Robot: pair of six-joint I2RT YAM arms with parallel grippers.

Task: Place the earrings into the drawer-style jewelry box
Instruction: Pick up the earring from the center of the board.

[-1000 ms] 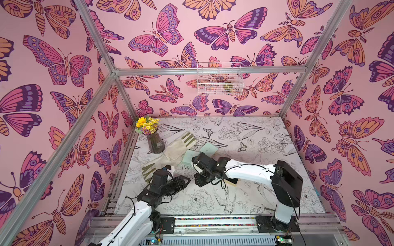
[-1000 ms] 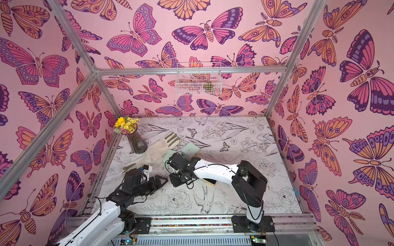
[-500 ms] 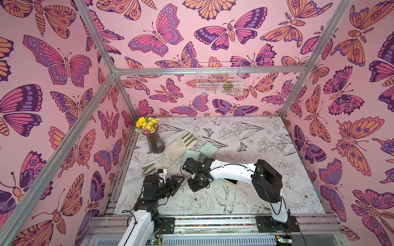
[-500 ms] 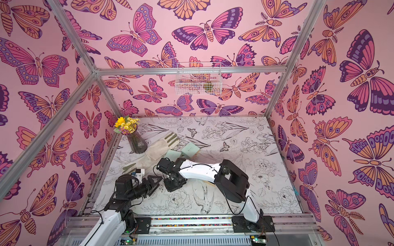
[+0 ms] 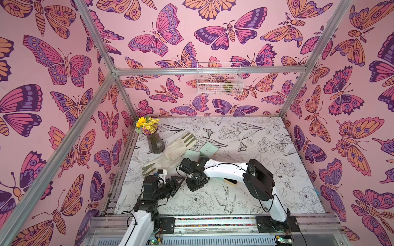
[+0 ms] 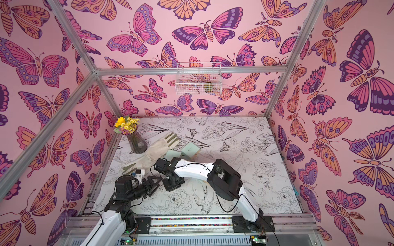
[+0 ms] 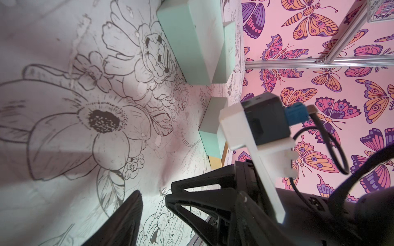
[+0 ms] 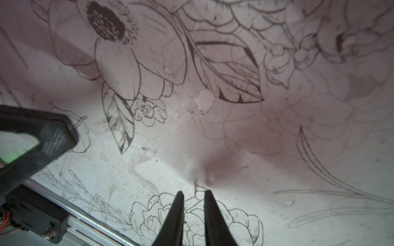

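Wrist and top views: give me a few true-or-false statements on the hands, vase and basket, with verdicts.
1. The vase holds yellow flowers. True.
2. The left hand grips a glove. False: its jaws stand open with nothing between them.
3. The right hand points down at the table, jaws narrowly apart, with what looks like a tiny earring lying at its tips. True.
4. The basket stands on the table. False: it hangs on the back wall, above the table.
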